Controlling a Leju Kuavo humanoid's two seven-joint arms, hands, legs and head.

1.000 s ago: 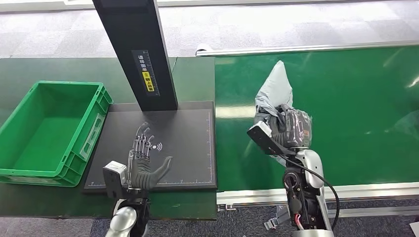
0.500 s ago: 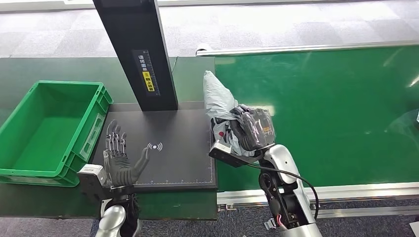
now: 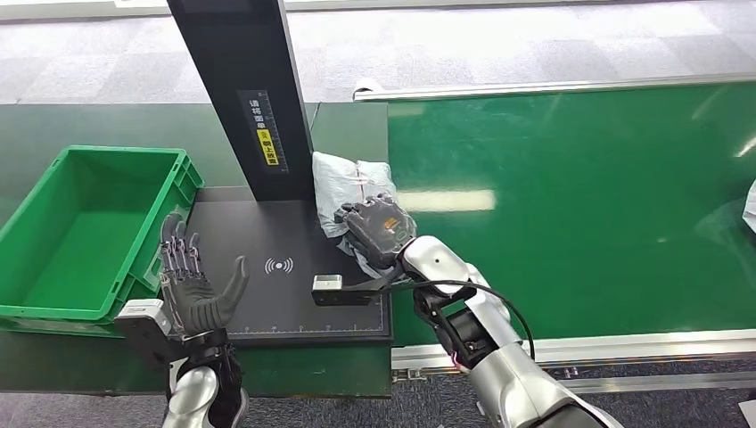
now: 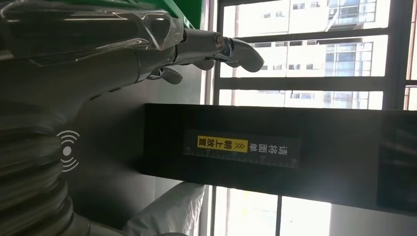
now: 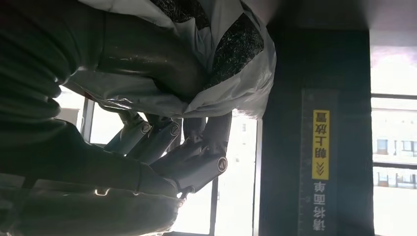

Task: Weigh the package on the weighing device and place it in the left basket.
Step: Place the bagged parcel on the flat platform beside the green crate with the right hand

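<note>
While its far end reaches toward the black upright column, the grey plastic-wrapped package lies over the far right corner of the black weighing platform, its long axis running roughly front to back, from beside the column's foot toward the platform's near side. The head view does not settle whether it rests on the platform or hangs just above it. The right robot hand grasps the package from the near side, its dark fingers wrapped around the crumpled wrapping; the right wrist view shows the fingers curled under the bag's white and dark-patterned plastic, with the column's yellow label just beyond.

The left robot hand is released and holds nothing. It is raised palm-up at the platform's near left corner, fingers spread and pointing away from the robot, thumb angled toward the wireless symbol printed on the platform. In the left wrist view its fingertips stand apart in the air before the column and its yellow label.

Left of the platform, touching its edge, sits the green plastic basket on the dark green table. To the right of the platform runs a bright green conveyor belt with a metal rail along its near side. The column rises from the platform's far edge, just beside the package.
</note>
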